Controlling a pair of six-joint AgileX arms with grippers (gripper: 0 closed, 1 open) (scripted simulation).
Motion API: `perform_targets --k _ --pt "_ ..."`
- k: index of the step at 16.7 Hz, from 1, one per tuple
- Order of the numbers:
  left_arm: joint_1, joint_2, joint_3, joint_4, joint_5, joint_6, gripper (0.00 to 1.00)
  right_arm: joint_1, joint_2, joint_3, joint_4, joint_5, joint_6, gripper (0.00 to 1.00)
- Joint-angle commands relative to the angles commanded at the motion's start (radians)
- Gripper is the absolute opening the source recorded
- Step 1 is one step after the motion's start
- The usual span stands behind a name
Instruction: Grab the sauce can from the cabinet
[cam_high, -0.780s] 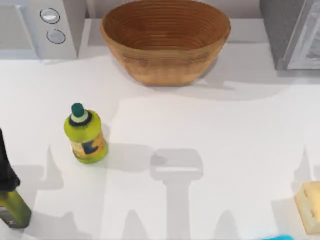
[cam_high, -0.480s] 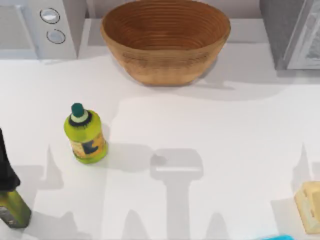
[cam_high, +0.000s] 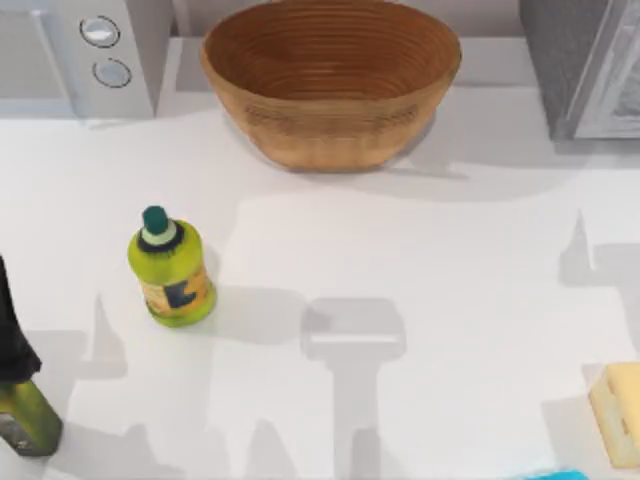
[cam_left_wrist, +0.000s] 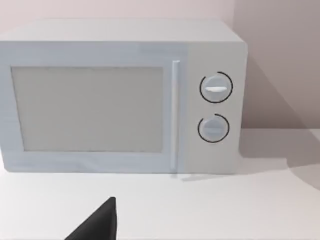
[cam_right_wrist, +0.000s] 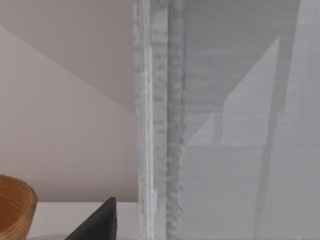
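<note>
Cabinet (cam_high: 590, 65) upright, top-right, front twd table

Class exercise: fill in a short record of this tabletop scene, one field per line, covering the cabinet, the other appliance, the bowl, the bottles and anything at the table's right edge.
cabinet: grey unit at the far right corner, pale front panel facing the right wrist camera
appliance: white microwave with two round knobs, far left corner
bowl: woven brown bowl, far middle
bottles: yellow-green bottle with dark green cap, left of centre; dark olive bottle at the near left edge
right edge: pale yellow block, near side
sauce can: not visible
</note>
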Motion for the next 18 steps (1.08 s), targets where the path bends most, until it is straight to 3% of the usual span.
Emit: perform_targets --k 10,14,18 --pt "0.0 0.0 0.0 0.0 0.0 0.0 1.0 0.091 0.675 0.902 -0.224 0.097 0.003 1.0" --pt "0.0 0.0 0.0 0.0 0.0 0.0 1.0 0.111 0.794 1.068 -0.258 0.114 0.005 1.0" --pt "0.0 0.0 0.0 0.0 0.0 0.0 1.0 0.113 0.808 1.088 -0.262 0.116 0.005 1.0"
